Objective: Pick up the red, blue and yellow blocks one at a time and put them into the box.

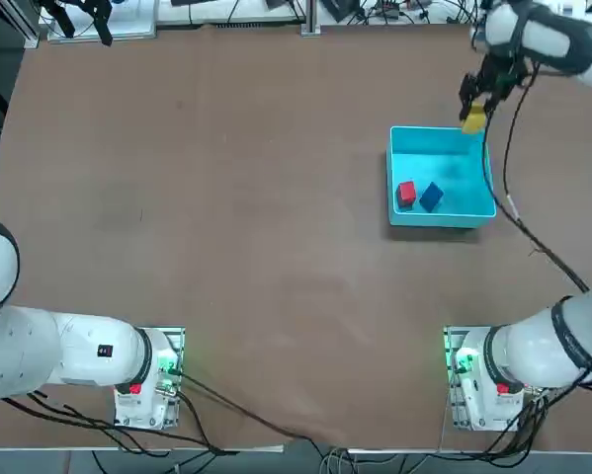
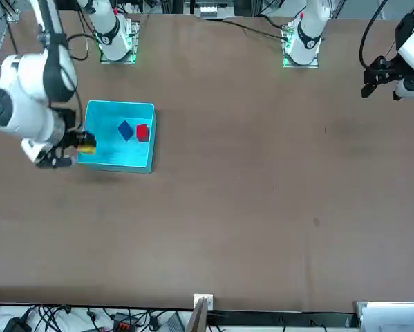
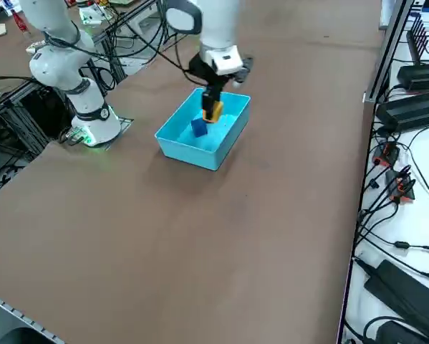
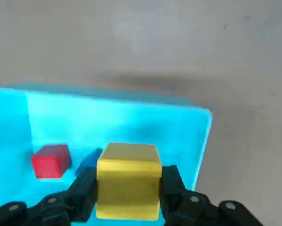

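Two blocks, red (image 1: 406, 194) and blue (image 1: 431, 197), lie in the box (image 1: 439, 212), at two o'clock on the brown desk (image 1: 246, 227); the right tool (image 4: 129, 188) grips the yellow block (image 4: 128, 188). Cables (image 3: 407, 251) clutter a white surface (image 3: 422, 172) beyond.

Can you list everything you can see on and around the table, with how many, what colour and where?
Red block: one, red, lying in the box.
Blue block: one, dark blue, in the box beside the red one, turned at an angle to it.
Yellow block: one, yellow, held between the right gripper's fingers, above the box.
Box: one, cyan, on the table.
Table: one, brown, under the box.
Cables: several, black, beyond the table's edge and around the arm bases.
Right gripper: one, black, over the box, closed on the yellow block.
Right arm: one, white and dark grey, reaching to the box.
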Action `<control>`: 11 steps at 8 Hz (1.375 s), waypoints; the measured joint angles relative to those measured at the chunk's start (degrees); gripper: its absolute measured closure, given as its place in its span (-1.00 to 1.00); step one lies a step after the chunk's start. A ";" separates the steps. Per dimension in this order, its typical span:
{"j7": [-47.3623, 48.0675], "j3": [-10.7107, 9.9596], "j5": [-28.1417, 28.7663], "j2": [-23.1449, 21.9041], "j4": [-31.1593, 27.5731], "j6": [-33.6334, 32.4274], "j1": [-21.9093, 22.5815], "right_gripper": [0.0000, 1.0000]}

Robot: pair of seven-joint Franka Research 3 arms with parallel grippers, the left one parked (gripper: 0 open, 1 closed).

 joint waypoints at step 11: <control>0.40 -0.09 -2.64 -6.35 -18.03 17.17 1.58 -0.99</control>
